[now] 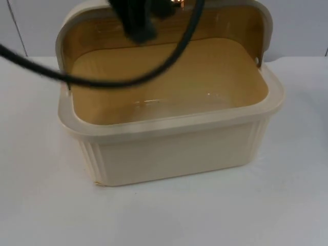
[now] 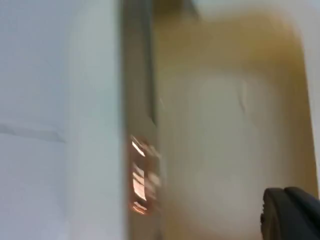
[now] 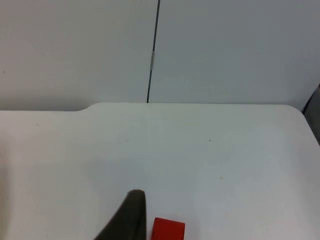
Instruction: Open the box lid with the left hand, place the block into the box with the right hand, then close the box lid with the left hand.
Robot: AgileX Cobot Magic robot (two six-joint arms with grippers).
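table: we see a white table top (image 1: 46, 205) running back to the grey partition wall (image 3: 230, 50).
box: a cream plastic box (image 1: 174, 156) with a ribbed front wall sits on the table in the top view, nearest to us; its inside is tan and bare.
lid: the box lid (image 1: 164, 23) is up, standing behind the back rim with its tan underside facing forward. in the left wrist view we make out the same cream and tan surface (image 2: 225, 140) close by, blurred.
left gripper: we see a dark arm part in the top view above the raised lid. in the left wrist view one black fingertip (image 2: 292, 212) lies against the blurred lid surface. we cannot tell how far its jaws stand apart, nor whether they have hold of the lid.
right gripper: in the right wrist view one dark fingertip (image 3: 127, 217) hangs over the bare table. we cannot tell how wide the jaws are; nothing is seen between them.
block: the red block (image 3: 168, 229) lies on the white table just beside that fingertip, apart from it, in the right wrist view.
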